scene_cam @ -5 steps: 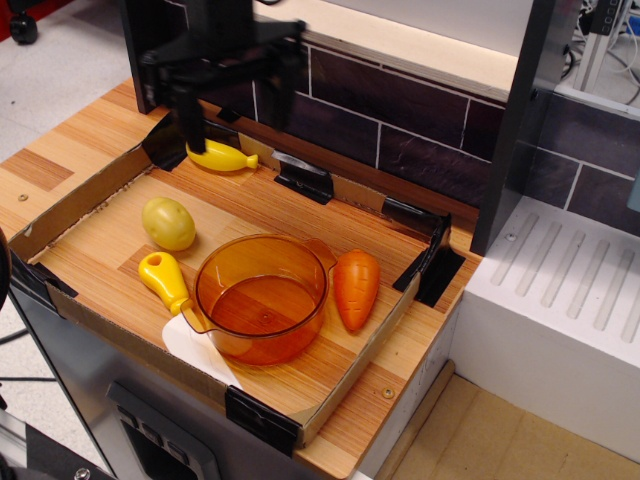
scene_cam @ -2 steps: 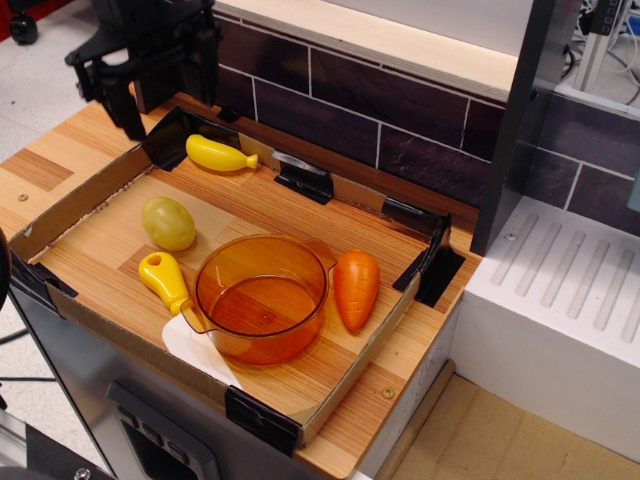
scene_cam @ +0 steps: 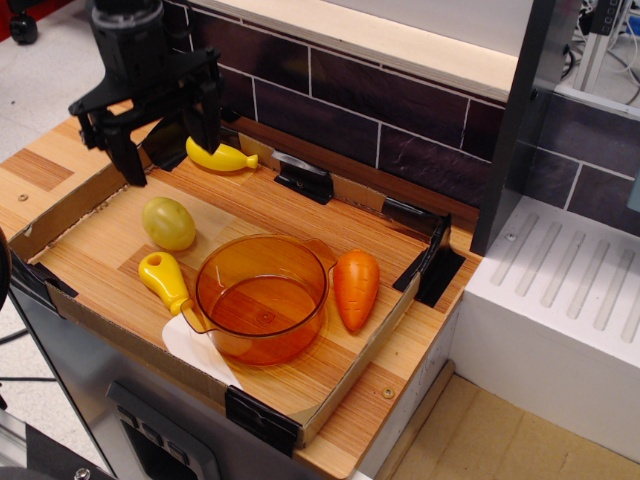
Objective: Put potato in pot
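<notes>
The yellow-green potato (scene_cam: 168, 222) lies on the wooden tray floor at the left. The amber-orange pot (scene_cam: 262, 296) stands just right of it, toward the front. My black gripper (scene_cam: 172, 150) hangs open and empty above the tray's back left, its two fingers spread wide. It is above and slightly behind the potato, apart from it.
A bright yellow banana-like toy (scene_cam: 221, 156) lies at the tray's back left, just behind the gripper. An orange carrot (scene_cam: 356, 288) lies right of the pot. A low cardboard rim (scene_cam: 70, 205) with black clips borders the tray. A dark tiled wall (scene_cam: 400, 120) stands behind.
The gripper swung left from over the banana toy, then came down and back right toward the potato. Its fingers stay open. The objects have not moved.
</notes>
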You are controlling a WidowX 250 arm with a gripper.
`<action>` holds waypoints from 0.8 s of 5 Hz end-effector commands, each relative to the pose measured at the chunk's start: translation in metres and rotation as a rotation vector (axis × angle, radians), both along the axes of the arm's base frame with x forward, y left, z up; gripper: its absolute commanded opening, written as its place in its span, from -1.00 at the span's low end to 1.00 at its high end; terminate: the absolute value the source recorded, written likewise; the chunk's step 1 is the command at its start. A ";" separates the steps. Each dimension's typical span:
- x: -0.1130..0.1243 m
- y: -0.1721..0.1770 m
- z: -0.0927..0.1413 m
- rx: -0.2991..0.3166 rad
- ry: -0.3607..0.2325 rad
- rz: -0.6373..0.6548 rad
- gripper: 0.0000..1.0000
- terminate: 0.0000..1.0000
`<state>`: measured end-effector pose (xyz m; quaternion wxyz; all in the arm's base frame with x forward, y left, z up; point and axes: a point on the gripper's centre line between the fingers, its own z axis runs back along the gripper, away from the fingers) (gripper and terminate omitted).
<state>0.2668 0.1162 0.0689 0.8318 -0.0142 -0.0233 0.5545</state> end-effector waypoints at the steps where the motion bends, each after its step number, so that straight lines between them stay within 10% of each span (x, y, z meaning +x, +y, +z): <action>1: 0.000 0.005 -0.005 0.031 -0.071 -0.034 1.00 -1.00; 4: 0.001 0.011 -0.018 -0.004 -0.074 -0.036 1.00 -1.00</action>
